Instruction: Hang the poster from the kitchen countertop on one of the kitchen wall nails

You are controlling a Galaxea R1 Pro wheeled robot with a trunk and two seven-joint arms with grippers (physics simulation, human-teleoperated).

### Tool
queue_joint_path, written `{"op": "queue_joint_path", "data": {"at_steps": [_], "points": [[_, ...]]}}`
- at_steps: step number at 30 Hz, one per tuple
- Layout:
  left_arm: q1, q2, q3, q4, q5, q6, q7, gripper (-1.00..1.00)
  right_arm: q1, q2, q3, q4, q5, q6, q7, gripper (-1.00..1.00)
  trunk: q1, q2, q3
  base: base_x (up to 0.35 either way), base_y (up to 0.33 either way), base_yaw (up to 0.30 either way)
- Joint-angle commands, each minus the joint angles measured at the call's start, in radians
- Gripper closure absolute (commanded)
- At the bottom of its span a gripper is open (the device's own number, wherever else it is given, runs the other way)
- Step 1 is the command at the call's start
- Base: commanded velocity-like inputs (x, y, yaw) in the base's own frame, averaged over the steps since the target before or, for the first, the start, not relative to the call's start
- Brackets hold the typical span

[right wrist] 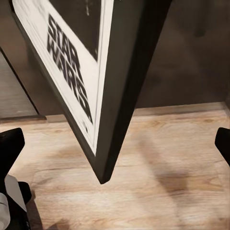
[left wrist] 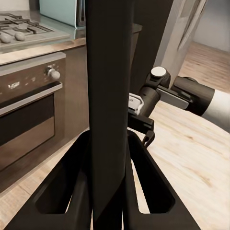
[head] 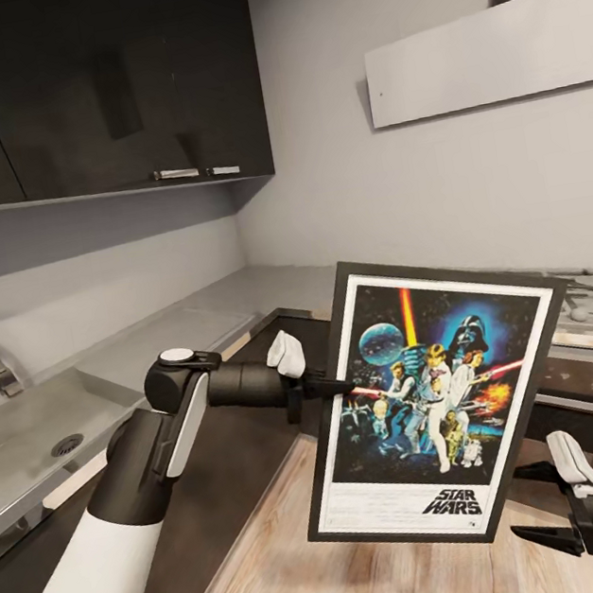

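The left end effector (head: 335,386) was clamped on the left edge of the poster (head: 435,396), holding it tilted in the air above the wooden floor (head: 311,572) — clear of the grey desk (head: 196,327). The right end effector (head: 541,507) hung open beside the poster's lower right corner — not touching it.

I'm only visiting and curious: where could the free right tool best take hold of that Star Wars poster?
Probably the poster's lower right frame edge, coming from its right side: the open right tool sits just beyond that corner, and the thin frame would slip between its fingers edge-on, opposite the left tool's grip.
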Motion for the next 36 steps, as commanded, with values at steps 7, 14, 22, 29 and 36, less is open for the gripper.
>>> {"op": "queue_joint_path", "data": {"at_steps": [7,14,22,29,36], "points": [[-0.001,0.002,-0.002,-0.001,0.003,0.002,0.002,1.00,-0.002,0.000,-0.001,0.011,0.001,0.009,0.004,-1.00,0.000,-0.001,-0.001,0.000,0.000,0.000],[-0.001,0.002,-0.002,-0.002,0.003,0.002,0.002,1.00,-0.002,0.005,0.001,0.015,-0.001,0.009,0.004,-1.00,0.000,-0.001,-0.001,0.000,0.000,0.000],[-0.001,0.002,-0.002,-0.004,0.004,0.002,0.001,1.00,-0.003,0.012,0.038,0.012,-0.012,0.005,0.003,-1.00,0.000,-0.001,-0.001,0.000,0.000,0.000],[-0.001,0.001,-0.002,-0.008,0.005,-0.011,0.001,1.00,-0.003,0.012,0.053,0.014,-0.012,0.001,0.003,-1.00,0.000,-0.001,-0.001,0.000,0.000,0.000],[-0.001,-0.002,-0.003,-0.010,0.005,-0.015,0.001,1.00,-0.003,0.012,0.056,0.015,-0.012,0.000,0.003,-1.00,0.000,-0.001,-0.001,0.000,0.000,0.000]]}}
